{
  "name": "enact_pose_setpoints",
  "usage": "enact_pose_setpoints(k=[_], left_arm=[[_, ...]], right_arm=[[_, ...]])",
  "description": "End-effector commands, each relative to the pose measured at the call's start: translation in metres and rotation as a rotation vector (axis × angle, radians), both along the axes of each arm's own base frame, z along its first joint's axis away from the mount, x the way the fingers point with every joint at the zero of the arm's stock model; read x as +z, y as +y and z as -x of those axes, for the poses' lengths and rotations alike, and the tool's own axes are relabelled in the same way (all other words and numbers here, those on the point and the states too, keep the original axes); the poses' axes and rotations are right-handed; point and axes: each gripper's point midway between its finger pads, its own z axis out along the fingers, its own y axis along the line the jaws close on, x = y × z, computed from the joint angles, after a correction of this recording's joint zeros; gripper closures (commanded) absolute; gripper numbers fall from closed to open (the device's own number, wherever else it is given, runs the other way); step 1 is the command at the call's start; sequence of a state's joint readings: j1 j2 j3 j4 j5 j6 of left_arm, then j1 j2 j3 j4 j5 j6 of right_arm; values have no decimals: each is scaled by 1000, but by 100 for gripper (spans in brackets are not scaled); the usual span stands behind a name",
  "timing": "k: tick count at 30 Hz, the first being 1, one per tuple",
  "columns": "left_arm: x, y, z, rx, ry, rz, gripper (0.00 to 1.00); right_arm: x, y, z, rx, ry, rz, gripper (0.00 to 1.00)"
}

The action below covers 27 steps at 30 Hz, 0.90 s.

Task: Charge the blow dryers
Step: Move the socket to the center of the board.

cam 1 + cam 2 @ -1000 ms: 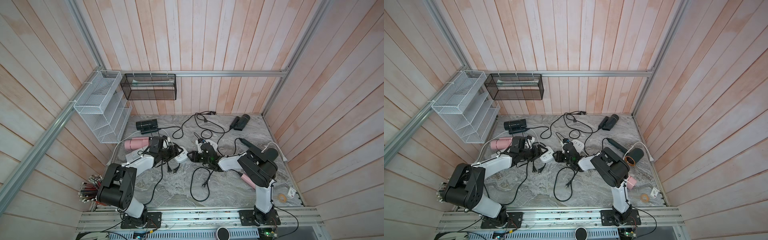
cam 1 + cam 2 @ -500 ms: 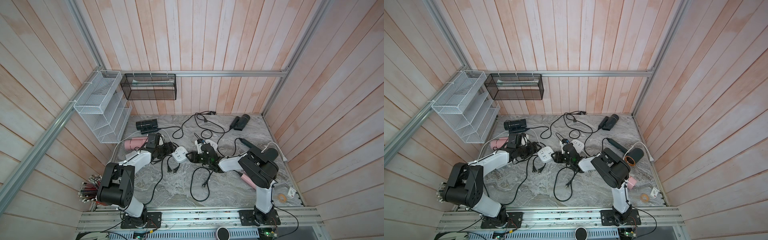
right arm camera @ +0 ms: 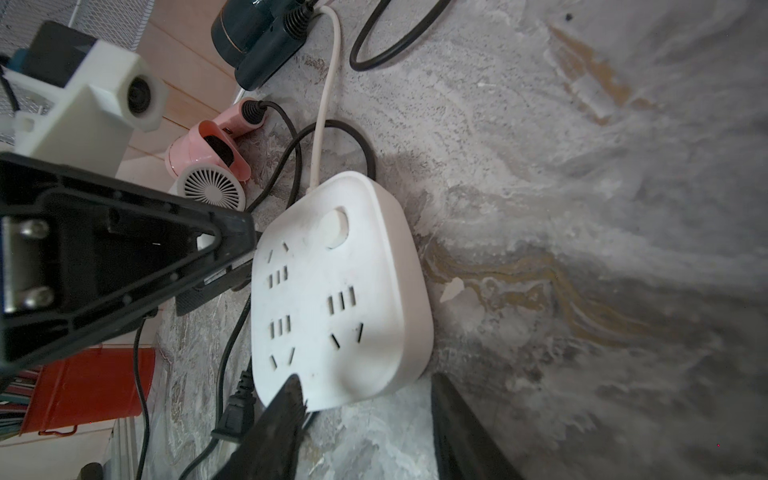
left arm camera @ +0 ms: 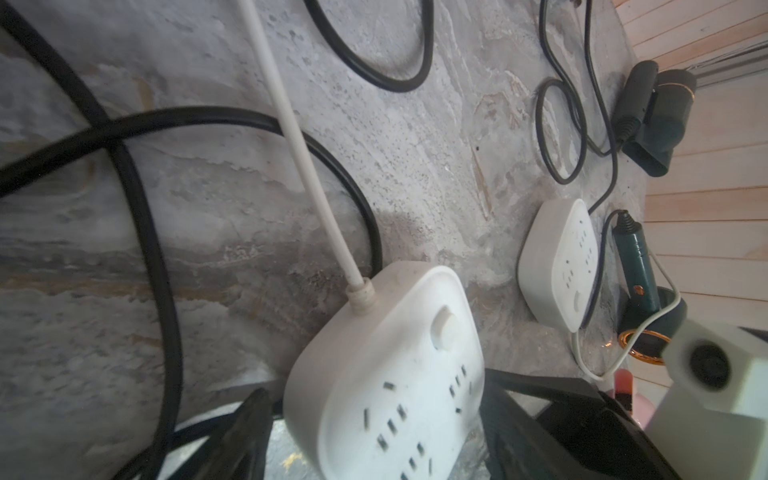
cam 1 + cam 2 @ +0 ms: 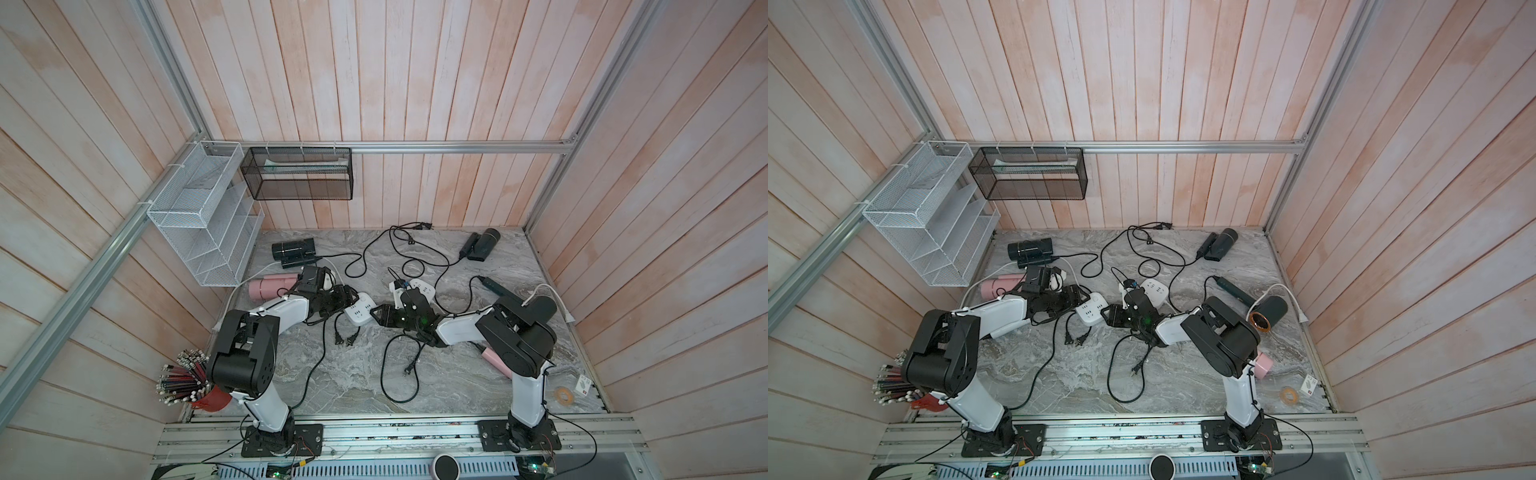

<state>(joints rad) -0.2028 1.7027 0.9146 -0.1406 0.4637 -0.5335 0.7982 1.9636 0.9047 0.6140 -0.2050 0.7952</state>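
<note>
Your left hand (image 4: 374,395) has crept closer to the near power strip (image 3: 340,291) over the last second. Its jaws stand apart, straddling one end, while the right hand (image 3: 365,382) waits open-jawed at the other. The blow dryers (image 5: 293,253) lie scattered over the worktop (image 5: 332,386), none visibly plugged in. The strip's sockets (image 3: 340,299) are all empty, and a loose plug (image 3: 233,413) lies just beside it. You'll find no readable brand.

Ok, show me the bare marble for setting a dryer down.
Free: front marble between the looped cord and the front pink dryer; also the back-right corner beside the black dryer. Crowded: mid-table, around both power strips, with cords and loose plugs.
</note>
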Motion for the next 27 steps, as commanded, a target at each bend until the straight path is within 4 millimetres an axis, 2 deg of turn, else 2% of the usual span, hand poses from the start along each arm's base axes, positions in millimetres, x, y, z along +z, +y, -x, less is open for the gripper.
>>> enact_pose_setpoints(k=[1,15,27], left_arm=[[10,-10,-7,-33,-39,18,18],[12,-37,-10,-86,-45,53,18],[12,-57,-16,-122,-44,73,18]], right_arm=[[-7,-4,-1,-30,16,-3,49],[-5,-24,-25,-113,24,27,44],[-1,-31,-34,-134,12,45,42]])
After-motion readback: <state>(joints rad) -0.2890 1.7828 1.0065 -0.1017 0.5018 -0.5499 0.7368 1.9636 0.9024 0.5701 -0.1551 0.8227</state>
